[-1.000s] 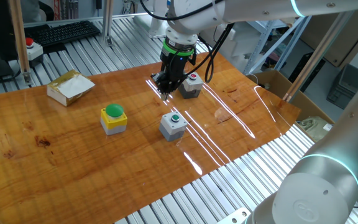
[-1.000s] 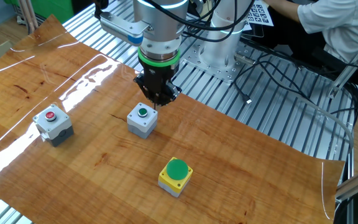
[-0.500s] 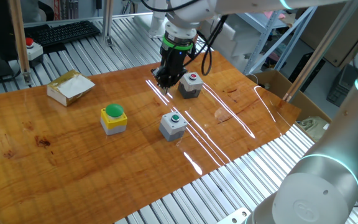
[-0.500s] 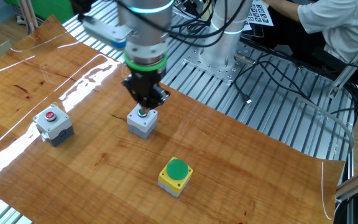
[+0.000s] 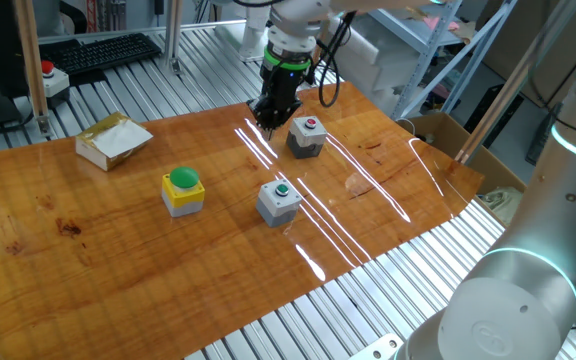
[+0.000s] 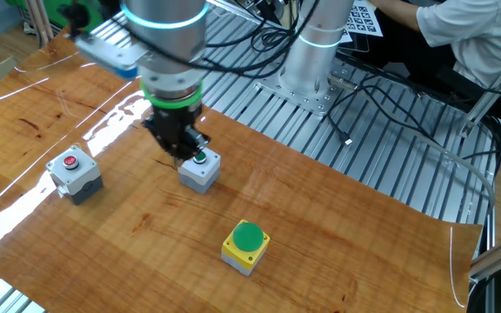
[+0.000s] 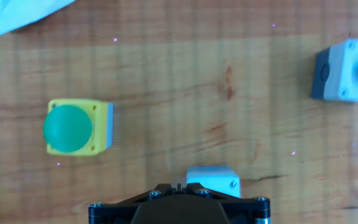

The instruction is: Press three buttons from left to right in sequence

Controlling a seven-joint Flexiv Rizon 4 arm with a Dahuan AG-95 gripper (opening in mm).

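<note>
The three button boxes stand on the wooden table (image 5: pixel 88 220), well apart from one another. In one fixed view the yellow box with the large green dome cap (image 5: pixel 183 190) sits toward the left, the grey box with the small green button (image 5: pixel 279 200) sits right of it and slightly nearer, and the grey box with the small red button (image 5: pixel 307 136) sits farther back and to the right. All three stand upright with caps facing up.

The gripper (image 5: pixel 269 118) hangs above the table, fingers pointing down. In one fixed view its tip appears just left of the red-button box. In the other fixed view the gripper (image 6: pixel 179 149) sits just beside the green-button box (image 6: pixel 199 170), overlapping its far-left top edge, with the red-button box (image 6: pixel 74 173) off to the left and the yellow box (image 6: pixel 245 246) nearer the camera. Contact with either box cannot be confirmed.

In the hand view the grey box (image 7: pixel 213 181) lies at the bottom edge, directly ahead of the gripper body; the yellow box (image 7: pixel 78 127) lies left, the red-button box (image 7: pixel 347 70) upper right. The fingertips are not visible, so their spacing cannot be determined.

A tan-and-white cardboard carton (image 5: pixel 113 140) lies at the far left of the table. Beyond the table, a pale box with a red knob (image 5: pixel 52 79) rests on the slatted metal bench.
</note>
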